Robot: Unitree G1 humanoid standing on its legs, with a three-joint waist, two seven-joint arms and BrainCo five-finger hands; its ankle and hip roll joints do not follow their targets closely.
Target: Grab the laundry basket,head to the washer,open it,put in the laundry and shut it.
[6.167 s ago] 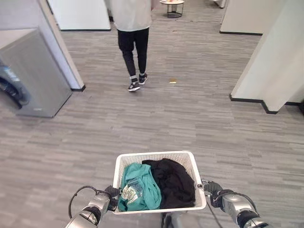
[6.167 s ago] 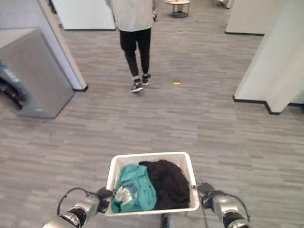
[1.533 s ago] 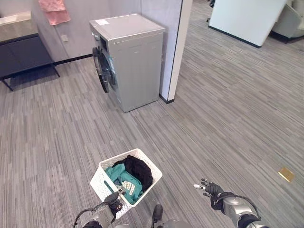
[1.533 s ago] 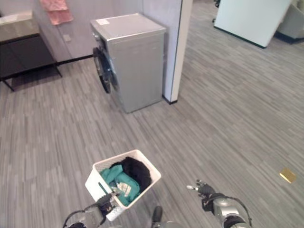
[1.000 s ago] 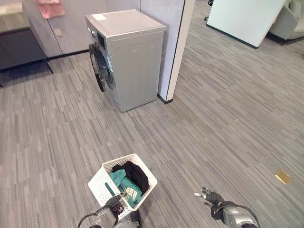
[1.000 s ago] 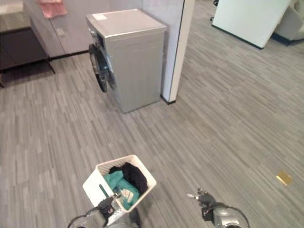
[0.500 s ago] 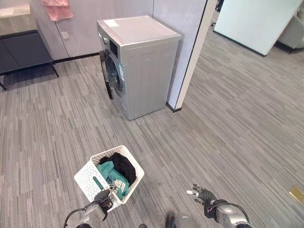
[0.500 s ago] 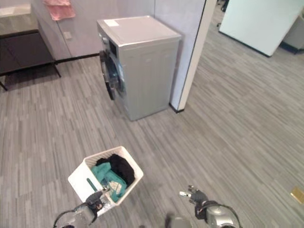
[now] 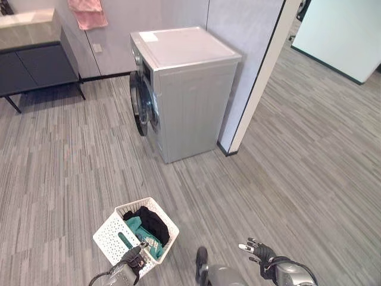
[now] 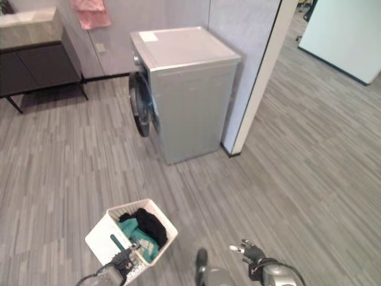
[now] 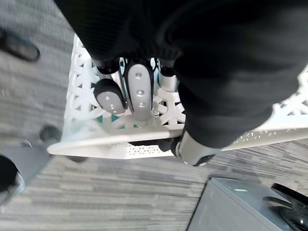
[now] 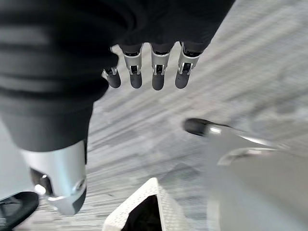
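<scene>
We hold the white laundry basket (image 9: 136, 235) by its rim, left hand (image 11: 136, 90) curled on it, teal and black clothes inside, well short of the washer (image 9: 186, 89). Right hand (image 12: 144, 67) spread, empty.

**Count of things in view**

One white laundry basket (image 9: 113, 233), its rim pinched between the curled fingers (image 11: 139, 91) and thumb of the left hand (image 9: 132, 260). Two garments in it, just past those fingers: one teal garment (image 9: 140, 235) and one black garment (image 9: 153, 221). One silver washer (image 9: 184, 89), well beyond the fingertips of both hands. One pink cloth (image 9: 88, 12) on the wall. One dark cabinet (image 9: 33, 62). One right hand (image 9: 262, 255), fingers straight, holding nothing.
</scene>
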